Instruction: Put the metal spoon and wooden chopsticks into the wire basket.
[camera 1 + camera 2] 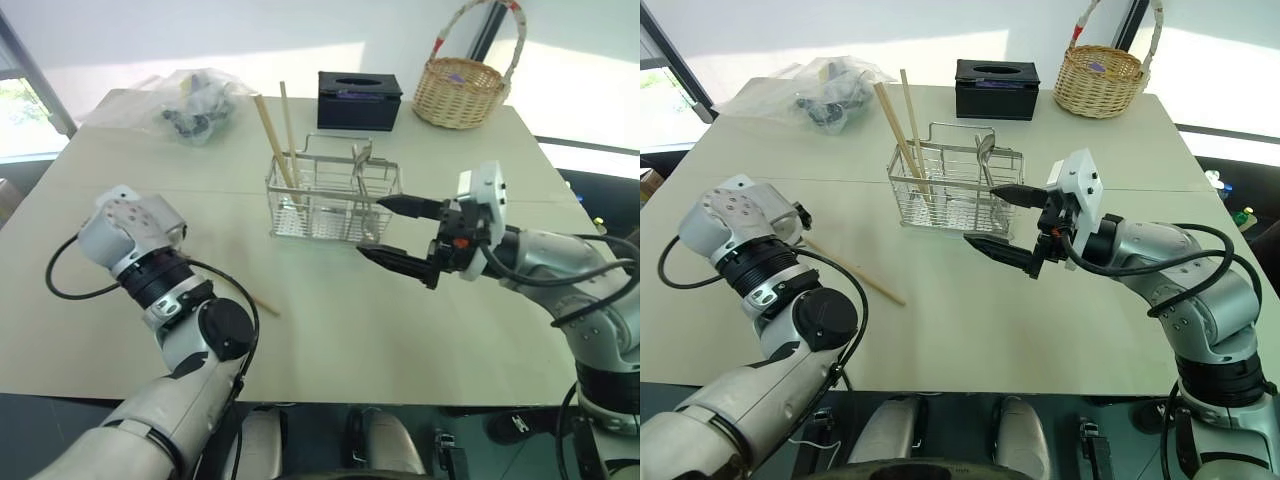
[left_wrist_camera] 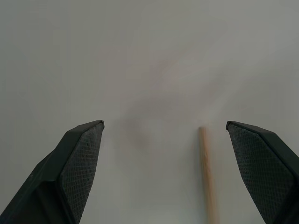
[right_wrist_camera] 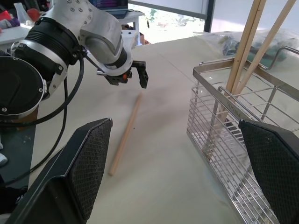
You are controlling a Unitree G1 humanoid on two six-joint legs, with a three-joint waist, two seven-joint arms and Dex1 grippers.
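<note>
The wire basket (image 1: 335,205) stands mid-table with three wooden chopsticks (image 1: 272,140) leaning upright in its left end. The metal spoon (image 1: 983,150) stands in its right part. A fourth chopstick (image 1: 855,275) lies flat on the table to the left of the basket. My left gripper (image 2: 163,126) points down over that stick's far end, open, with the stick (image 2: 205,172) between its fingers but untouched. The right wrist view shows the same left gripper (image 3: 132,79) just above the stick (image 3: 126,135). My right gripper (image 1: 372,227) hovers open and empty by the basket's front right corner.
A black tissue box (image 1: 359,100) sits behind the wire basket. A round wicker basket (image 1: 465,85) stands at the far right corner. A clear plastic bag with dark items (image 1: 195,105) lies at the far left. The table's front edge runs close to my arms.
</note>
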